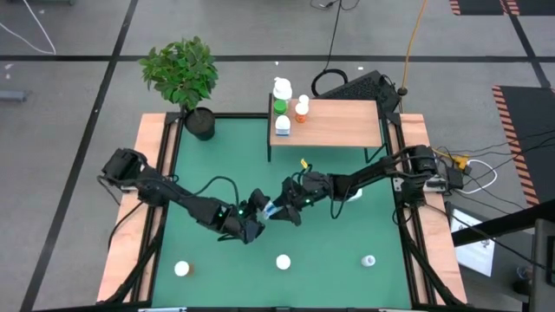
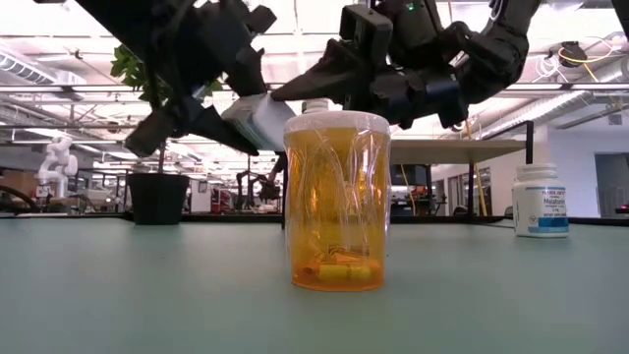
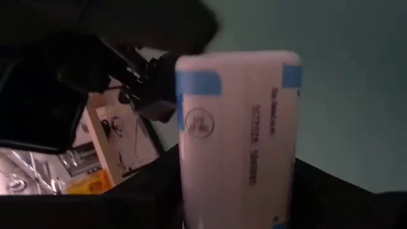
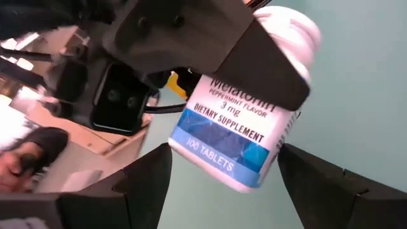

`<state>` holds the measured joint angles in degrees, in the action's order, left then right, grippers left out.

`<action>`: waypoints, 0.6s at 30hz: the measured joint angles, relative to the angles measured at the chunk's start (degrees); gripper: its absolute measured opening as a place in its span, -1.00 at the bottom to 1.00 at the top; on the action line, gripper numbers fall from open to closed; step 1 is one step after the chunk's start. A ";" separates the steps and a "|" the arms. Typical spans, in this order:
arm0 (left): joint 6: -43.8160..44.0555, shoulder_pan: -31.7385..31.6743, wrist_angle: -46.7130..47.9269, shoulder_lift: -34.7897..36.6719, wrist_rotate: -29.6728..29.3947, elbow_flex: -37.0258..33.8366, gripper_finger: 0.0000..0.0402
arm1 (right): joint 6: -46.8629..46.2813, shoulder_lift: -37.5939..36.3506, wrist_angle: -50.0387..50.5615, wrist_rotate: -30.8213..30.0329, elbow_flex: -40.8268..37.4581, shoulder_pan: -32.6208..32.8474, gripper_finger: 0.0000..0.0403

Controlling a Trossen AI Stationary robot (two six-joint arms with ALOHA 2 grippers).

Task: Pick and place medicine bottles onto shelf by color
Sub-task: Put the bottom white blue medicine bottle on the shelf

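Right wrist view: white bottle (image 4: 245, 124), blue band, label "Melatonin... dietary supplement, 100 tablets", tilted above green mat (image 4: 362, 95). Left gripper (image 4: 264, 67) clamps its cap end. Right gripper's fingers (image 4: 143, 181) spread wide either side, not touching.

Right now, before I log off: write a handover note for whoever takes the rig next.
Left gripper: shut on the blue-label bottle, held above mid-table.
Right gripper: open, fingers either side of that bottle, not gripping.
Done: a few shelved bottles at the left end of the shelf.
Left: finish this pass and shelve it; three loose bottles stand along the front edge of the mat.
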<state>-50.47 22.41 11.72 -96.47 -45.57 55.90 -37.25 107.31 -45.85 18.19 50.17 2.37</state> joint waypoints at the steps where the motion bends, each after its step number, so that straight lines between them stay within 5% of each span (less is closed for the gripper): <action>1: 0.58 -0.40 -0.42 0.00 0.20 0.05 -0.05 | 1.34 0.04 -0.05 -0.14 0.00 -0.16 0.37; 18: 9.32 -1.26 0.07 0.17 0.01 0.20 -0.05 | 11.38 -0.02 0.27 -10.93 0.02 2.45 0.27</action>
<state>-41.14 21.15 11.80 -96.29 -45.56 56.10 -25.87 107.28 -45.58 7.26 50.19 4.82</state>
